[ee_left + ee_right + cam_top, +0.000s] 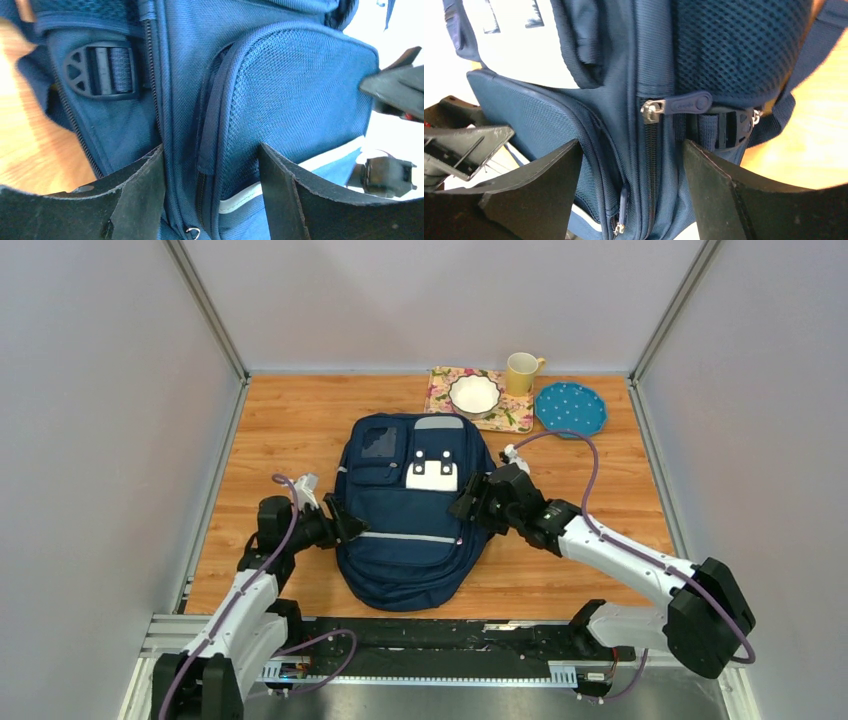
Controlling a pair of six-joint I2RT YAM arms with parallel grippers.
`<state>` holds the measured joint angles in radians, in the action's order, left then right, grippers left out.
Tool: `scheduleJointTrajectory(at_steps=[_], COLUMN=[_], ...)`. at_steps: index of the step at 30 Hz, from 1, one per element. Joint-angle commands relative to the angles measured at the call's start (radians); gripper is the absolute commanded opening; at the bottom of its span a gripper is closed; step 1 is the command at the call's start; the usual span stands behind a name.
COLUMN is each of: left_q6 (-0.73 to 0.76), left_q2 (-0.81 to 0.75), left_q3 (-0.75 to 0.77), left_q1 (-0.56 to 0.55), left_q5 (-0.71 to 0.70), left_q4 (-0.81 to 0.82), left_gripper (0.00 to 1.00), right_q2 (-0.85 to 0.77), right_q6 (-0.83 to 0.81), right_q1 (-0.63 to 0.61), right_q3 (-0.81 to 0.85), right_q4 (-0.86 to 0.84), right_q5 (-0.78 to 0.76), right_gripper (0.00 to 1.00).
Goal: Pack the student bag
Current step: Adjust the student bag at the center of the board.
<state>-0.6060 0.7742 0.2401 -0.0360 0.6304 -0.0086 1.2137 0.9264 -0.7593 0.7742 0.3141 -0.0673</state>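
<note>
Ann: Black mounting rail [430, 650] nearest, both arm bases on it.
Rev: Task item?
Ann: Navy student bag [400, 575], flat mid-table [290, 430], front up. It has a grey reflective stripe [410, 537], a white patch [432, 472] and front pockets.
Rev: Fingers?
Ann: At its left edge the left gripper [340, 520], fingers spread wide, side seam between them. At its right edge the right gripper [470, 502], also wide apart, straddling the side zipper. No clear pinch on either.
Rev: Surroundings?
Ann: At the far edge, just beyond the bag: floral mat [510, 418] with white bowl [474, 394] on it, yellow mug [521, 373] at its right corner, blue dotted plate [570, 408] rightmost.
Rev: Text?
Ann: Faint marks on zipper pull [681, 104], unreadable.
</note>
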Motion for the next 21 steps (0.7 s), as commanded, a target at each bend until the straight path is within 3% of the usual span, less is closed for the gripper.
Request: scheduleJointTrajectory(at_steps=[1, 5, 11, 13, 15, 19, 21], left_q6=[-0.023, -0.026, -0.026, 0.009, 0.058, 0.110, 0.143], left_q2=[0.060, 0.121, 0.165, 0.137, 0.068, -0.097, -0.183], left_q3=[0.033, 0.054, 0.074, 0.102, 0.122, 0.134, 0.116], left_q1=[-0.113, -0.198, -0.234, -0.234, -0.234, -0.234, -0.234], left_q5=[0.055, 0.017, -0.021, -0.072, -0.160, -0.345, -0.400], left_q4=[0.111, 0.153, 0.153, 0.061, -0.017, -0.203, -0.221], left_gripper=[0.71, 0.70, 0.68, 0.69, 0.80, 0.80, 0.80], right_q2=[-0.042, -0.097, -0.132, -0.141, -0.155, -0.277, -0.325], right_q6=[-0.037, -0.049, -0.112, -0.147, -0.197, -0.268, -0.290], right_q1=[0.070, 0.097, 0.170, 0.176, 0.178, 0.178, 0.179], right_q3=[-0.059, -0.116, -0.108, -0.089, -0.060, -0.033, -0.026], right_q4=[-0.013, -0.013, 0.020, 0.034, 0.068, 0.135, 0.167], right_q5=[0.038, 0.032, 0.090, 0.106, 0.124, 0.069, -0.047], right_gripper=[0.77, 0.77, 0.77, 0.77, 0.78, 0.78, 0.79])
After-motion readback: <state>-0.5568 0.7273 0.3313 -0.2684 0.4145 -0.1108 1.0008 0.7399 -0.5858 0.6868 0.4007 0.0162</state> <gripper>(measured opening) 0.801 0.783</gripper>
